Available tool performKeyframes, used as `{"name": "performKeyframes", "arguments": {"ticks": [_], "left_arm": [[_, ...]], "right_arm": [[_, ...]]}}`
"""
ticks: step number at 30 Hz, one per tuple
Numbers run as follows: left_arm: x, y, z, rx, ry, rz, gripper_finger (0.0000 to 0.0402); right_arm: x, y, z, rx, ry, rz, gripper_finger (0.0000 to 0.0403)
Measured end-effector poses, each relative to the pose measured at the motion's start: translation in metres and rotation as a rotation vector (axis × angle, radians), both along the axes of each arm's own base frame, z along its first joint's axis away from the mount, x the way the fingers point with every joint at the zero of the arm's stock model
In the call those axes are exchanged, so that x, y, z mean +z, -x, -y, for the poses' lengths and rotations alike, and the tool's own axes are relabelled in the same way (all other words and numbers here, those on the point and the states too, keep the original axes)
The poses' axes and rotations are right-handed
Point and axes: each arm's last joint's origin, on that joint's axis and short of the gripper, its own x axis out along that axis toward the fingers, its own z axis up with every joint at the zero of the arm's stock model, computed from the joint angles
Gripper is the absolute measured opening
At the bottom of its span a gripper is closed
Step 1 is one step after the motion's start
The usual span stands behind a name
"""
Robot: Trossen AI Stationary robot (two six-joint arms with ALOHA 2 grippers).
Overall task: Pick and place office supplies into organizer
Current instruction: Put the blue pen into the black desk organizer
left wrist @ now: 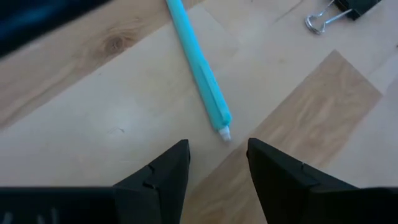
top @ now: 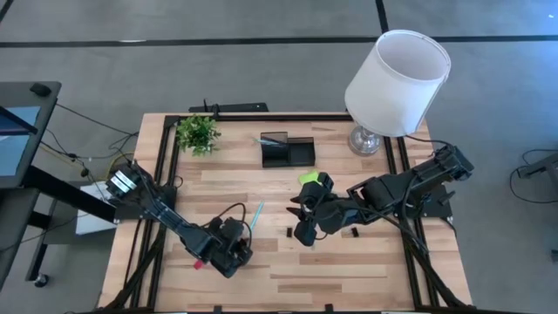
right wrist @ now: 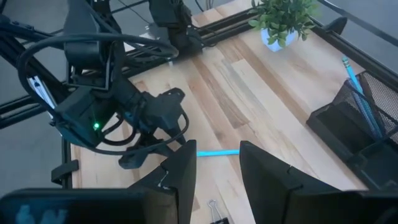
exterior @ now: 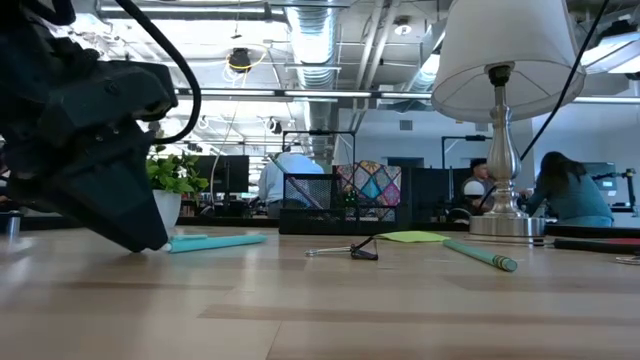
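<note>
A teal pen point(left wrist: 199, 68) lies flat on the wooden table, its white tip point(left wrist: 224, 132) just ahead of my left gripper point(left wrist: 217, 158). That gripper is open and low over the table point(exterior: 110, 170), with nothing between its fingers. My right gripper point(right wrist: 217, 165) hangs open higher up, near the table's middle point(top: 303, 228), beside a lime-green sticky-note pad point(top: 307, 179). The black organizer point(top: 288, 150) stands at the far middle with a teal pencil point(right wrist: 356, 84) upright in its taller compartment.
A black binder clip point(left wrist: 339, 11) lies past the pen, and another small clip point(top: 356, 233) lies under the right arm. A green pencil point(exterior: 480, 254) rests toward the right. A potted plant point(top: 198, 133) and a white-shaded lamp point(top: 397, 83) stand at the far edge.
</note>
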Motion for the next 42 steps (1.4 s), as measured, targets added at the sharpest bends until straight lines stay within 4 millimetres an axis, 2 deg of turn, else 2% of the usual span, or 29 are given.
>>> {"name": "performKeyframes", "arguments": {"ticks": [11, 15, 32, 37, 42], "left_arm": [[-0.007, 0.000, -0.002, 0.018, -0.056, -0.008, 0.0162], [-0.008, 0.002, -0.006, 0.020, -0.066, -0.061, 0.0158], [-0.010, 0.007, -0.018, -0.037, -0.148, -0.200, 0.0014], [-0.008, 0.006, -0.018, -0.017, -0.153, -0.199, 0.0007], [0.003, 0.000, -0.014, -0.021, -0.162, -0.243, 0.0000]], "right_arm": [[0.000, 0.000, 0.000, 0.001, -0.003, 0.003, 0.0116], [0.000, 0.000, 0.000, 0.003, -0.003, 0.003, 0.0116], [0.000, 0.000, -0.001, 0.005, -0.003, 0.001, 0.0116], [0.000, 0.000, -0.001, 0.005, -0.003, 0.001, 0.0116], [0.000, 0.000, -0.001, 0.005, -0.003, 0.001, 0.0116]]}}
